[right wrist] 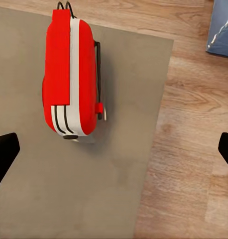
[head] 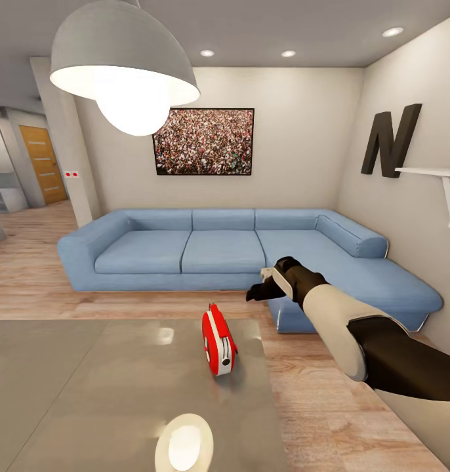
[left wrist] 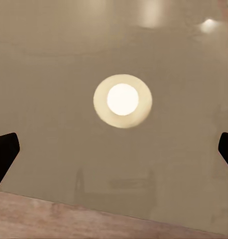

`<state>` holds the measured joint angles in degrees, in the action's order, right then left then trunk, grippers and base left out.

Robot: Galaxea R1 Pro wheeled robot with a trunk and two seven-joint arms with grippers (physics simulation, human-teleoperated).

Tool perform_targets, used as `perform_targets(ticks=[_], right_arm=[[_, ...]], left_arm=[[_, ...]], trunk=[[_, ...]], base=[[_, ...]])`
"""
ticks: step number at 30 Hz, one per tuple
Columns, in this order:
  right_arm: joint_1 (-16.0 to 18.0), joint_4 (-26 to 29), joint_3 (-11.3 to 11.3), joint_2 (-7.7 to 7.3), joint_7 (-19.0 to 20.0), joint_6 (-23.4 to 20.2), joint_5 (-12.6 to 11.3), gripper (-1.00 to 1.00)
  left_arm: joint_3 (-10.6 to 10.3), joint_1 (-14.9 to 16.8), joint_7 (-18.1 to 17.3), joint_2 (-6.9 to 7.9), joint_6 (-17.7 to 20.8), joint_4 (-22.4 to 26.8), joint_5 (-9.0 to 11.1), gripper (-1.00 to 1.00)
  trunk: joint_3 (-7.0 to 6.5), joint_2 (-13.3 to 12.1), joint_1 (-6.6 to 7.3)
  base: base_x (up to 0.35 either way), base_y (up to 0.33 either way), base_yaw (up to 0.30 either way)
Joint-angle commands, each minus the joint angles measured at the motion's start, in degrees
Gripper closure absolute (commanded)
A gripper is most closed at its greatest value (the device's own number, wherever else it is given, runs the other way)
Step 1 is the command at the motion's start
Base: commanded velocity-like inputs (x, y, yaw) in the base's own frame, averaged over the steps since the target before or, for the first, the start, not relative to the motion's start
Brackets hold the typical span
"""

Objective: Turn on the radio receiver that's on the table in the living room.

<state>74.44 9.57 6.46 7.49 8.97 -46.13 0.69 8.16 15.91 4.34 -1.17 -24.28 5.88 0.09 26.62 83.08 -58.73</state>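
The red radio receiver point(head: 218, 343) with its white side band stands upright near the far right edge of the glossy grey table point(head: 87, 393). My right gripper point(head: 258, 291) hovers above and to the right of it, apart from it, over the table near its right edge. In the right wrist view the radio point(right wrist: 69, 79) lies below on the table point(right wrist: 69, 194), and my right gripper point(right wrist: 114, 152) is open with its fingertips point(right wrist: 4, 154) wide apart. My left gripper point(left wrist: 114, 154) is open over the bare table top point(left wrist: 44, 74), holding nothing.
A blue L-shaped sofa point(head: 205, 252) runs behind the table and along the right wall. A white pendant lamp point(head: 123, 65) hangs overhead, mirrored on the table point(left wrist: 123, 101). Wood floor point(head: 330, 406) lies right of the table. A white shelf point(head: 435, 174) juts from the right wall.
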Motion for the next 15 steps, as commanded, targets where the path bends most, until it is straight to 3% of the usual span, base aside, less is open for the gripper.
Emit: perform_targets(ticks=[1,15], right_arm=[[0.00,0.00,-0.01,0.00,0.00,0.00,-0.02,-1.00],[0.00,0.01,-0.04,-0.01,-0.01,0.06,0.00,-1.00]], left_arm=[[0.00,0.00,-0.01,-0.01,-0.01,0.00,0.00,-1.00],[0.02,0.00,-0.02,0.11,0.02,0.01,0.00,-1.00]], trunk=[[0.00,0.00,0.00],[0.18,0.00,0.00]], base=[[0.000,0.000,0.000],[0.000,0.000,0.000]])
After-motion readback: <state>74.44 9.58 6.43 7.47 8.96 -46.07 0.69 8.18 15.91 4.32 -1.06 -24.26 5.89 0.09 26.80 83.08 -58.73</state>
